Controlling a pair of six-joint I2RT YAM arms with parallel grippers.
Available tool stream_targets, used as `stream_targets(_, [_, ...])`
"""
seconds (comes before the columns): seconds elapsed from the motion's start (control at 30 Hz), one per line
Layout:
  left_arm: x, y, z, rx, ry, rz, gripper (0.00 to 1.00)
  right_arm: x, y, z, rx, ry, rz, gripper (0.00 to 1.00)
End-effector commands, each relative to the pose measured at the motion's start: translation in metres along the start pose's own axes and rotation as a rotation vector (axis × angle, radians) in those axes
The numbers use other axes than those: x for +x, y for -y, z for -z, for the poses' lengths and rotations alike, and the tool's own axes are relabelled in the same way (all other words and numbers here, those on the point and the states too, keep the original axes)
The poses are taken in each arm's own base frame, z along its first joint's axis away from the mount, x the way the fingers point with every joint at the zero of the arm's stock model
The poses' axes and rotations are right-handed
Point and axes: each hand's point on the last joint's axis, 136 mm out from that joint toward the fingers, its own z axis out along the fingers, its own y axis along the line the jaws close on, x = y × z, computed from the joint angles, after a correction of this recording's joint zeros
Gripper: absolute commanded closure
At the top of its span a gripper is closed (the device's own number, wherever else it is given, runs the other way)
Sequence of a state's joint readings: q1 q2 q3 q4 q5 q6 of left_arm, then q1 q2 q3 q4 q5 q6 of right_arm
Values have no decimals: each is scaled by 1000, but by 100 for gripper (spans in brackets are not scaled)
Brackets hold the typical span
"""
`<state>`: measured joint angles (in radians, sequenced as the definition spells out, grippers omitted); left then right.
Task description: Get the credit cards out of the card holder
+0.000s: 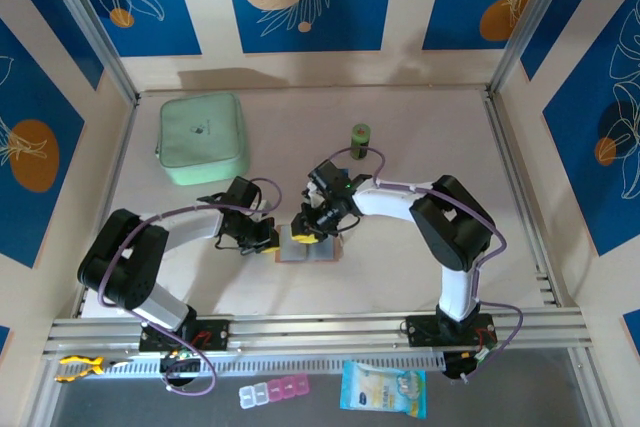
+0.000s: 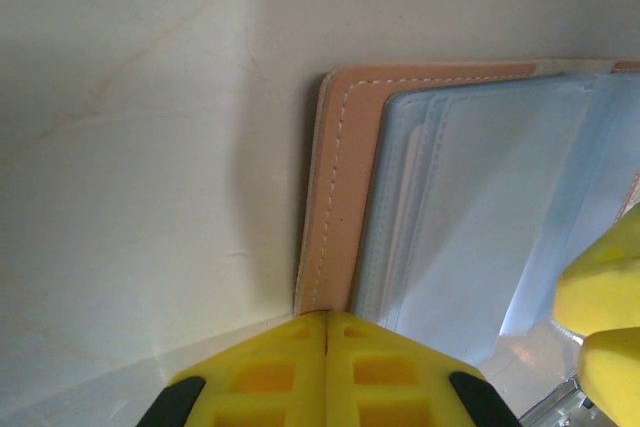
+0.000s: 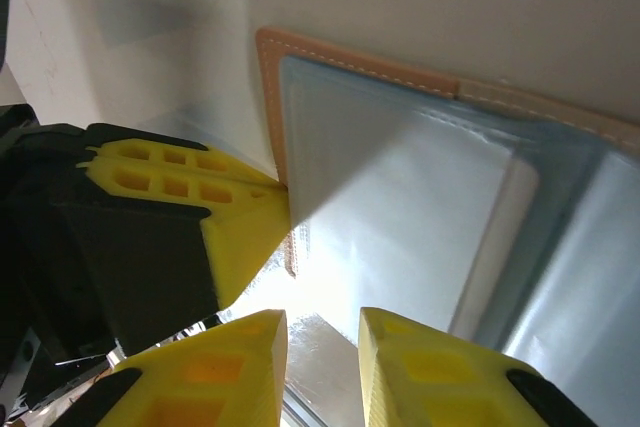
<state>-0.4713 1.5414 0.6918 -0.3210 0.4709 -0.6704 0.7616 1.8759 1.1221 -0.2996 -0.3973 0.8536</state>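
A pale table [image 1: 420,147] inside a walled booth. The largest thing on it is a mint-green zip case [image 1: 203,137] at the far left. The left arm [image 1: 185,219] and right arm [image 1: 445,222] bend inward and meet near the table's middle, over the card holder [image 1: 310,253]. From above, the two wrists cover much of the holder. It lies open and flat, tan stitched border outward and grey-blue pockets facing up. The pockets are cloudy and glare-washed in both wrist views, and their contents cannot be made out. The holder's right side is cut off in the left wrist view, and its lower edge is lost in glare in the right wrist view. The left gripper [image 2: 327,332] is closed, its yellow fingertips pressed together with the tip touching the holder's tan left edge. The right gripper [image 3: 322,317] hangs over the holder's far edge with its fingers [image 3: 420,367] a little apart. Whether they pinch a pocket edge is unclear. Below the arm bases, off the table, lie a blue snack packet [image 1: 383,388] and a pink-and-clear pill box [image 1: 273,392]. A small green cylinder [image 1: 360,135] stands at the far centre.
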Motion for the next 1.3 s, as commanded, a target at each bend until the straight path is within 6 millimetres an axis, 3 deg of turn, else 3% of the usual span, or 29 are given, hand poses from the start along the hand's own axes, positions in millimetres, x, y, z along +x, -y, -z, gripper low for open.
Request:
stream_targets(0.0, [5, -13, -3, -31, -20, 6, 98, 2, -2, -7, 9, -30, 13, 73])
stream_targets(0.67, [7, -15, -4, -38, -27, 8, 98, 10, 25, -3, 156, -21, 19, 75])
stream_targets(1.27, [0, -4, 7, -27, -4, -8, 97, 12, 28, 4, 61, -8, 10, 76])
